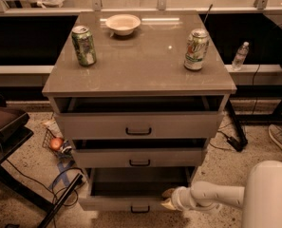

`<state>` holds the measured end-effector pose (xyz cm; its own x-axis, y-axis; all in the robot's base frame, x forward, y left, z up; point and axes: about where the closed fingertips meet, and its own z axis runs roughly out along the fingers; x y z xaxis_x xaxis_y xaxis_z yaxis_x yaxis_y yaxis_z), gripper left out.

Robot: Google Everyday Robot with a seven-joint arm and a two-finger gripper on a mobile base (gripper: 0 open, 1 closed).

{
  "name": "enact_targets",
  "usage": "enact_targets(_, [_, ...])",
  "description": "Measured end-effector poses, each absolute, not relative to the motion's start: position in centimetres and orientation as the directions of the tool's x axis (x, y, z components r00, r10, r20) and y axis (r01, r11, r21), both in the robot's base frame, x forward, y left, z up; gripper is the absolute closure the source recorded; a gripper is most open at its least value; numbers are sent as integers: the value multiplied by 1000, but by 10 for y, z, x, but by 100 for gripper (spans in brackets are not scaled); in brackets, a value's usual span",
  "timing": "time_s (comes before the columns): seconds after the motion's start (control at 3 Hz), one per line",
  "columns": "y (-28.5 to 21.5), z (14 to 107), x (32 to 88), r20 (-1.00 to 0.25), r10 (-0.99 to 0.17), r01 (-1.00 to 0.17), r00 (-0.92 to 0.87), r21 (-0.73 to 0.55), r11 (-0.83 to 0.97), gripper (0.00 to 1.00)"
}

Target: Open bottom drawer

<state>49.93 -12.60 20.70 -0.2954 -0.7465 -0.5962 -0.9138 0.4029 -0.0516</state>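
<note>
The grey-beige cabinet (140, 70) has three drawers, all pulled out. The bottom drawer (112, 202) is the lowest and stands out furthest, showing its plain grey interior and a small black bar handle (140, 209) on its slim front. My white arm reaches in from the lower right. My gripper (168, 198) is at the right end of the bottom drawer's front edge, right against it.
A green can, a mostly white can and a white bowl (123, 24) sit on the cabinet top. A dark chair (3, 127) stands at left, with cables and an orange ball (56, 143) on the floor. A bottle (240, 55) stands at right.
</note>
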Motion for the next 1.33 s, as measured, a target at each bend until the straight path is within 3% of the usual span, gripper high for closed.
enact_targets(0.33, [-124, 206, 498, -597, -746, -915, -295, -48, 401, 20])
enact_targets(0.67, [-122, 205, 497, -598, -745, -916, -295, -46, 399, 0])
enact_targets(1.33, [-120, 199, 495, -587, -748, -914, -310, -32, 404, 0])
